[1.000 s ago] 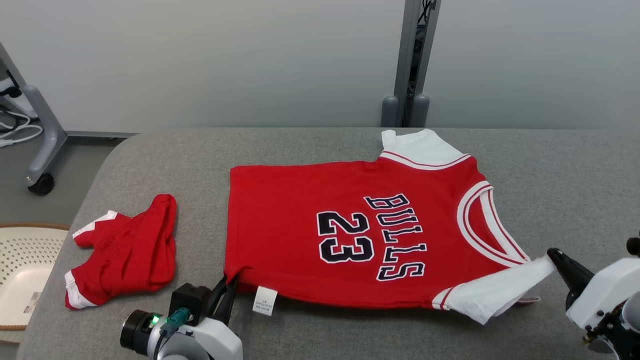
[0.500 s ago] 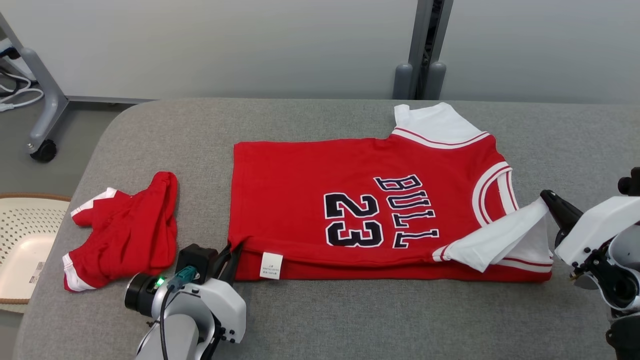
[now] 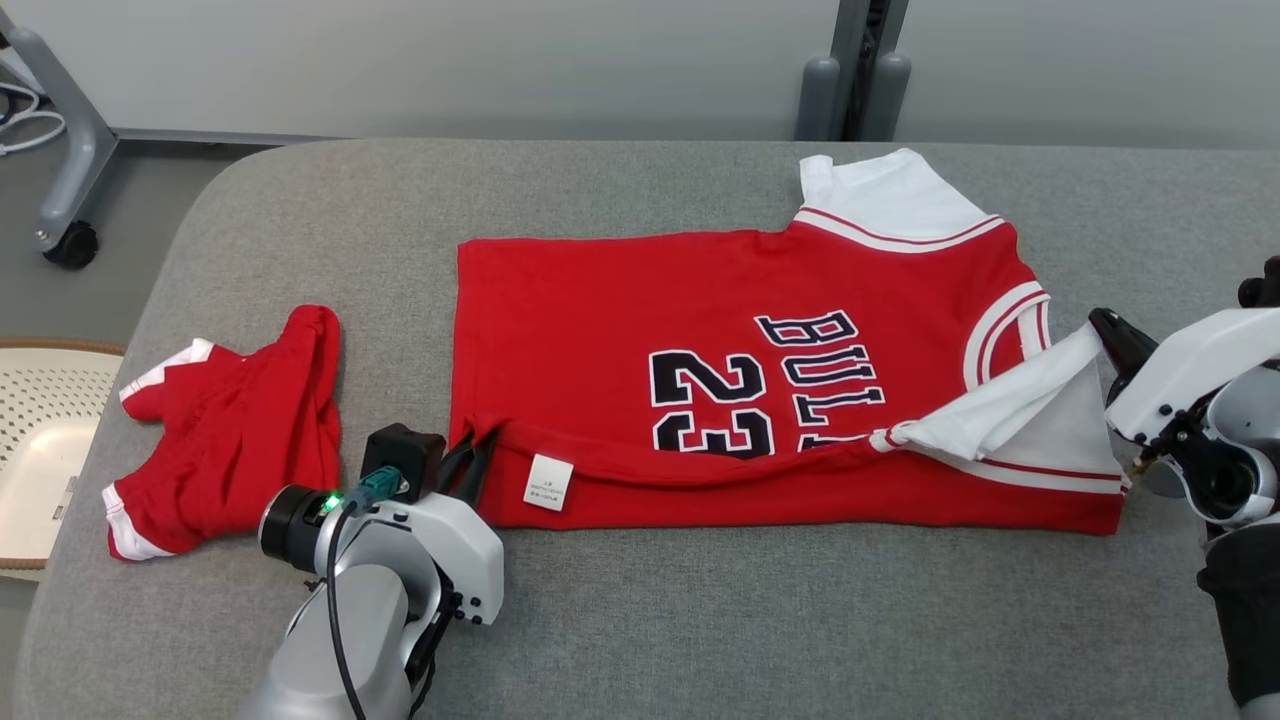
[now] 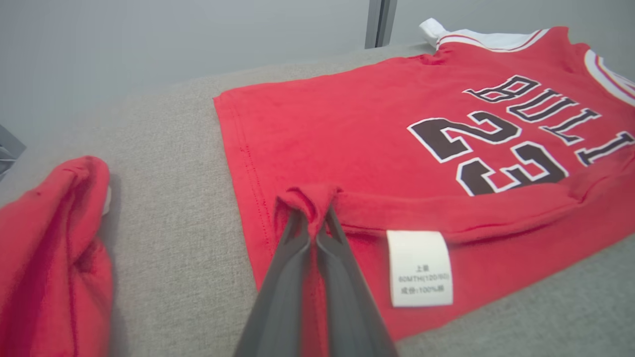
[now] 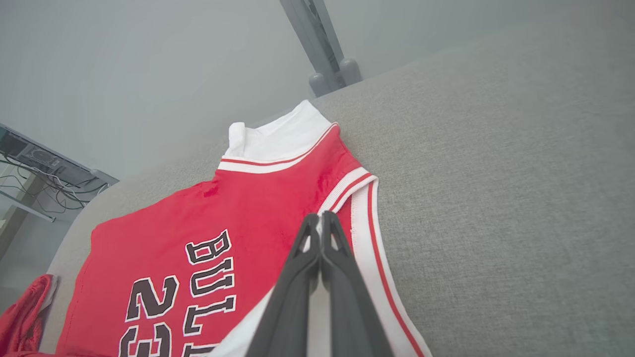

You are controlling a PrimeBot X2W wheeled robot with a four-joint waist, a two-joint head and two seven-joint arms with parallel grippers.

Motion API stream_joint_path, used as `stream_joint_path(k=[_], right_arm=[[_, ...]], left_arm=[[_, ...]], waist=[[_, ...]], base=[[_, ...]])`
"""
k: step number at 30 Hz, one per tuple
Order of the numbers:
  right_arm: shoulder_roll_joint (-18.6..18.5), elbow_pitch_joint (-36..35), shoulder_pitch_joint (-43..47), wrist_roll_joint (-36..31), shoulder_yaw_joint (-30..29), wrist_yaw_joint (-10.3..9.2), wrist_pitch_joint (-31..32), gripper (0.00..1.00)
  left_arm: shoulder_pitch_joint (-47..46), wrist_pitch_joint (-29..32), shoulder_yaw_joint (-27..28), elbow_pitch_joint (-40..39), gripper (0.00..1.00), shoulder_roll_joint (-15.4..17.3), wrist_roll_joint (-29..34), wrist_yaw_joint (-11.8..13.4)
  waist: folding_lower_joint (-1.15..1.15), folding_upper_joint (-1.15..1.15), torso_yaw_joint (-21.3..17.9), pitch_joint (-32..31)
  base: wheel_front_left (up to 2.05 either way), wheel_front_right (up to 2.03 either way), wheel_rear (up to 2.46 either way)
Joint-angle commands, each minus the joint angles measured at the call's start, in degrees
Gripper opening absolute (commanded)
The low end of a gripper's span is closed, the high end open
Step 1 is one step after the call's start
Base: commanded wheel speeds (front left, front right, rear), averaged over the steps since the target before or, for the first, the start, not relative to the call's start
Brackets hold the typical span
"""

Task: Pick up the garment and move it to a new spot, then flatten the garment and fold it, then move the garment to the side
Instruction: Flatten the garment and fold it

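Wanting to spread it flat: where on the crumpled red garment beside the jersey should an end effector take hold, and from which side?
Probably the raised fold at the far right end of the crumpled red garment, taken from above and straddling it. There the cloth stands bunched off the table, while its white-trimmed corners lie flat.
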Motion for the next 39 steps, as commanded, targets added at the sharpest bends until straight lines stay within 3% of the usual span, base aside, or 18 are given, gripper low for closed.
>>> stream_joint_path(k=[1, 19, 39], right_arm=[[-0.58, 1.97, -2.06, -0.48, 0.12, 0.00, -0.97, 0.00], [-1.53, 13.17, -9.30, 0.61, 5.47, 0.00, -7.53, 0.00], [-3.52, 18.90, -13.56, 4.05, 12.14, 0.00, -15.04, 0.00]], left_arm=[[-1.62, -0.20, -0.65, 0.64, 0.00, 0.20, -1.08, 0.26], [-3.89, -0.20, -1.83, 0.04, 0.00, 0.21, -4.22, 3.18], [-4.27, -0.20, -2.37, 0.95, 0.00, 0.21, -4.27, 3.43]], waist=[[0.00, 0.00, -0.06, 1.06], [0.00, 0.00, 0.34, 4.13], [0.00, 0.00, 1.23, 5.56]], base=[[0.00, 0.00, 0.00], [0.00, 0.00, 0.00], [0.00, 0.00, 0.00]])
